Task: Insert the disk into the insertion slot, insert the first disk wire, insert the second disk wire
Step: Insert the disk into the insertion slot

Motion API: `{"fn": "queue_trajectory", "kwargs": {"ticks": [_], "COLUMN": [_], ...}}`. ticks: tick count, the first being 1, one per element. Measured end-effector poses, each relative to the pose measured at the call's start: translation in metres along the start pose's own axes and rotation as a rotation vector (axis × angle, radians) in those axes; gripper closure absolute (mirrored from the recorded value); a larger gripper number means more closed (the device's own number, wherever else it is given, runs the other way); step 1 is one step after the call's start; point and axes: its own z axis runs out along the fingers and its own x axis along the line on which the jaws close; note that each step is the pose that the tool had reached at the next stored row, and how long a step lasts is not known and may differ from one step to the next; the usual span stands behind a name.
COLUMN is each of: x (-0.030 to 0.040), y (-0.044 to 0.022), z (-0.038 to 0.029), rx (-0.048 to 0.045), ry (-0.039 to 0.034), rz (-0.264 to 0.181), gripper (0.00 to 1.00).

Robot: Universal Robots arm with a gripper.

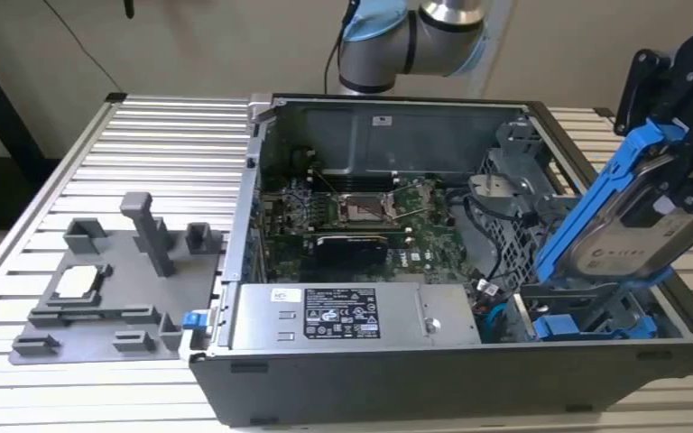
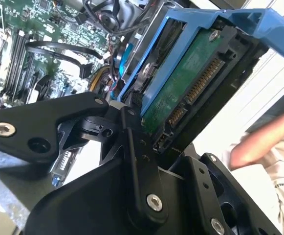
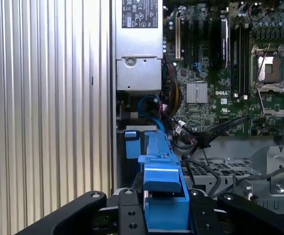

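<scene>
Tilted disk (image 1: 605, 225) clamped in the hand (image 1: 671, 185), lower end seemingly at the mouth of the insertion slot (image 1: 587, 320), four o'clock corner of the case (image 1: 359, 388) in the exterior view.

The disk (image 1: 621, 236) is silver-grey, framed in bright blue, and green underneath in the second wrist view. The end effector (image 3: 166, 210) is black. The counter (image 1: 166, 144) is ribbed silver, the motherboard (image 1: 359, 212) green, and the power-supply box (image 1: 335, 316) grey with a black-and-white sticker.

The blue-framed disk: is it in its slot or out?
Mostly out. In the exterior view the disk leans tilted above the insertion slot, its upper end clamped in the gripper; whether its lower tip has entered, cannot tell.
</scene>
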Motion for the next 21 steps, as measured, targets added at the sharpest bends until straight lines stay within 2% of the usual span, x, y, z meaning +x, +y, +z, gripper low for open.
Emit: {"fn": "queue_trajectory", "kwargs": {"ticks": [10,21], "x": [-0.0001,0.0], "y": [-0.0004,-0.0008], "z": [0.0118,0.0239], "rx": [0.0118,0.0136], "ry": [0.0,0.0], "rz": [0.0,0.0], "gripper": [0.67,0.67]}}
